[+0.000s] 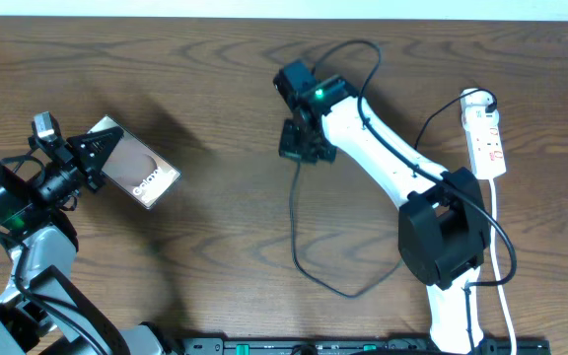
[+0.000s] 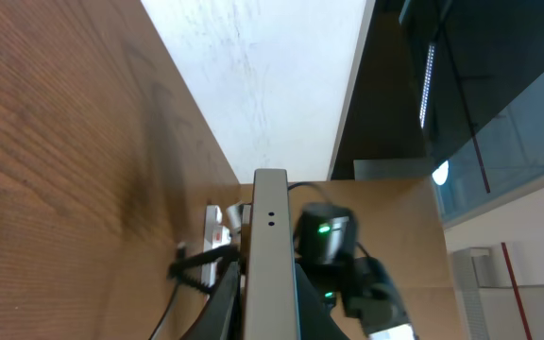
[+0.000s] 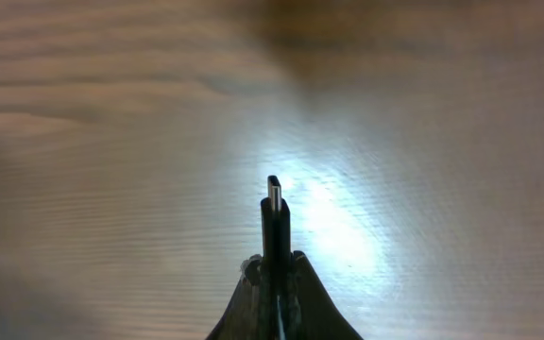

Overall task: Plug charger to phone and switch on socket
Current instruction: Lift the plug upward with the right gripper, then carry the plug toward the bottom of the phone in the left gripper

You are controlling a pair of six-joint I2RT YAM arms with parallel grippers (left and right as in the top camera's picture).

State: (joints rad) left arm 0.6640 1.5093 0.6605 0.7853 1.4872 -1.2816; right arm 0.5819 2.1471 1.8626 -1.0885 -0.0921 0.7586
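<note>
The right gripper (image 3: 274, 276) has its jaws clamped on the charger (image 3: 274, 219) just behind the slim black connector. The connector's metal tip stands out past the fingertips (image 3: 312, 304), over bare, brightly lit worktop (image 3: 442, 142). From overhead, this gripper (image 1: 302, 146) sits near the middle of the worktop's far half. The charger's thin black cable (image 1: 295, 222) drops from it toward the near edge, then loops round toward the base of the white arm (image 1: 383, 158).

The left gripper (image 1: 105, 153) has its jaws closed on one end of the phone (image 1: 144, 176). The phone sits at a slant at the left, screen up, with white lettering showing. The left wrist view meets its silvery edge (image 2: 270, 255) end-on between the dark fingers (image 2: 217, 321).

Phone and connector are well apart. The socket (image 1: 485, 138) lies at the far right, and its white cord (image 1: 501, 276) trails toward the near edge.
</note>
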